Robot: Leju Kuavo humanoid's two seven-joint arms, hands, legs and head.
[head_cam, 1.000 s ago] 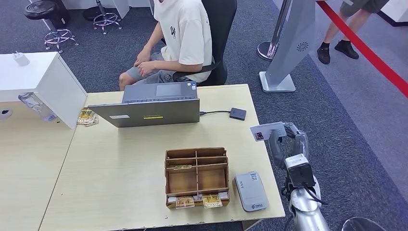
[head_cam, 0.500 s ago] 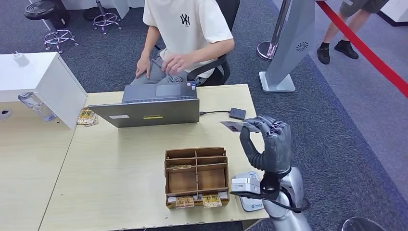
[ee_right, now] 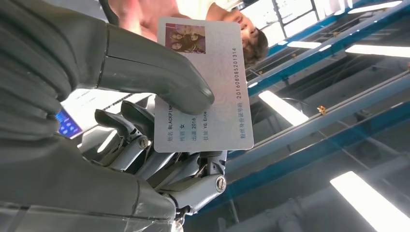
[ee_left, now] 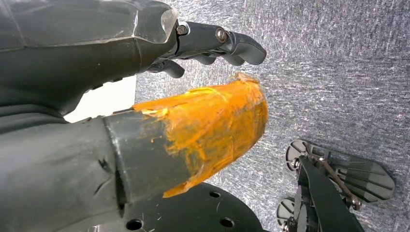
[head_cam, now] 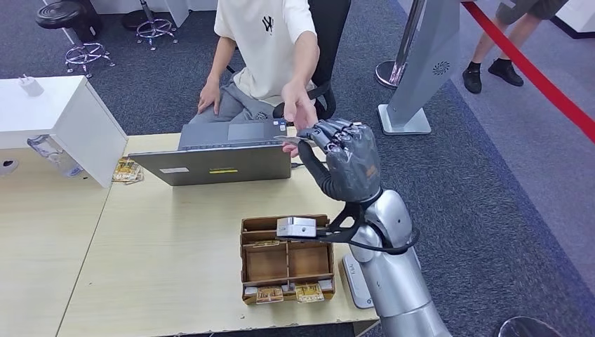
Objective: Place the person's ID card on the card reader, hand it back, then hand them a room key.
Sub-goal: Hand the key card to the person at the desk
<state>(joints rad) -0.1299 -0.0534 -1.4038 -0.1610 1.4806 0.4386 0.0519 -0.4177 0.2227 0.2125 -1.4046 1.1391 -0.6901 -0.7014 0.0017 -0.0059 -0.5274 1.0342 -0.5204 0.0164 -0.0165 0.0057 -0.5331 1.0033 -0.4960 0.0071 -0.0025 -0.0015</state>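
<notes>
The robot's right hand (head_cam: 346,160) is raised above the far edge of the desk (head_cam: 175,239), just past the corner of the grey laptop (head_cam: 217,161), and it pinches the ID card (ee_right: 205,82) between its thick thumb and the lighter fingers behind it. From the right wrist camera the card is plain to read as a white card with a small photo at one end and lines of print along it. In the head view the card is nearly edge-on, a thin sliver at the fingertips, so I can't quite tell whether the seated person's hand (head_cam: 300,116) is already touching it or only reaching right up to it. That person, in a pale T-shirt, sits in a black chair behind the laptop with one arm stretched toward the robot's hand. Nearer the robot, the brown cardboard organiser (head_cam: 286,258) sits on the desk with small printed cards in its front slots, and the grey card reader (head_cam: 354,279) lies just beside it, partly hidden by the silver right arm. The left hand (ee_left: 145,92) hangs over grey carpet, its thumb tip wrapped in orange tape and its fingers apart, holding nothing.
</notes>
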